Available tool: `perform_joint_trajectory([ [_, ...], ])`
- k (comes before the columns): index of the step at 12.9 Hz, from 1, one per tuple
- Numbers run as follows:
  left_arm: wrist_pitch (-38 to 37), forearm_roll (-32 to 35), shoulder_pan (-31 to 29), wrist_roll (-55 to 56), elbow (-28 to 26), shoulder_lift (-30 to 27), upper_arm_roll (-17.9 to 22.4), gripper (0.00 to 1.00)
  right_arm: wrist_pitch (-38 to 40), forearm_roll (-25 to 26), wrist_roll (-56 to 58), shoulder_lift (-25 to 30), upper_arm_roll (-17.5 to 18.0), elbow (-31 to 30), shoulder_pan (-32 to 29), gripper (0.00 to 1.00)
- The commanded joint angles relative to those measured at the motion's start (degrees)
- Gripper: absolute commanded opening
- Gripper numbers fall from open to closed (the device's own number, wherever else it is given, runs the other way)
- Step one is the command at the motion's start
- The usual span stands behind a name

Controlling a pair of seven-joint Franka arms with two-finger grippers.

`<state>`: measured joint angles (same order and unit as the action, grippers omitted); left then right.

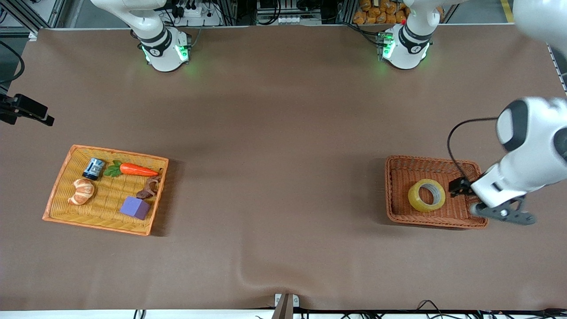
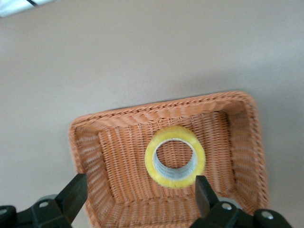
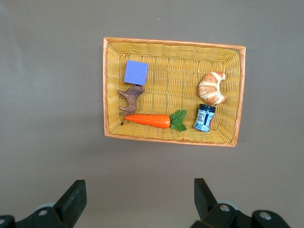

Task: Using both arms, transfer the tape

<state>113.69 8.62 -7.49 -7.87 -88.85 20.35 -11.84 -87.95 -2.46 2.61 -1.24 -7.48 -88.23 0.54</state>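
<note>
The tape [image 1: 416, 199], a yellowish translucent roll with a grey core, lies flat in the brown wicker basket [image 1: 390, 190] toward the left arm's end of the table. My left gripper [image 1: 502, 213] hangs above that basket's edge at the left arm's end, open and empty. In the left wrist view the tape [image 2: 175, 179] lies in the basket [image 2: 85, 147], below and apart from the open left gripper [image 2: 140, 185]. My right gripper [image 3: 140, 187] is open and empty, high above bare table beside the yellow basket [image 3: 107, 85]. It is at the left edge of the front view.
The yellow basket [image 1: 119, 153] toward the right arm's end holds a croissant [image 1: 82, 191], a carrot [image 1: 138, 169], a purple cube [image 1: 135, 207], a small jar [image 1: 93, 169] and a brown figure [image 1: 149, 188].
</note>
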Motion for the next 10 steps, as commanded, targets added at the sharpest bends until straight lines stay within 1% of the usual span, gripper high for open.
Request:
perform_joint_trajectory([
  [1,-6.3,-3.9,-0.5,0.2,-1.0,-7.8,-0.6,1.0,0.4,-0.5,-0.4,-0.4,0.7,0.9,-1.1,1.0],
  [2,-10.5,-4.9,-0.5,0.4,0.2,-9.6,-0.5,1.0,0.5,-0.5,-0.4,-0.4,0.7,0.9,-1.1,1.0],
  [4,-15.4,-5.5,-0.5,0.5,2.5,-11.9,-0.5,1.0,0.7,-0.5,-0.4,-0.4,0.7,0.9,-1.0,1.0],
  [7,-18.7,-6.5,0.7,2.0,2.5,-15.8,0.3,1.0,0.7,-0.2,0.2,-0.4,0.9,0.9,-0.5,1.0],
  [8,-20.6,-6.5,2.5,4.3,2.7,-16.2,1.5,1.0,0.6,0.3,0.3,-0.3,1.1,0.9,-0.3,1.0],
  [10,-22.5,-6.4,9.6,6.9,2.0,-17.8,8.5,1.0,0.7,3.9,0.3,-0.2,1.5,0.9,2.3,1.0],
])
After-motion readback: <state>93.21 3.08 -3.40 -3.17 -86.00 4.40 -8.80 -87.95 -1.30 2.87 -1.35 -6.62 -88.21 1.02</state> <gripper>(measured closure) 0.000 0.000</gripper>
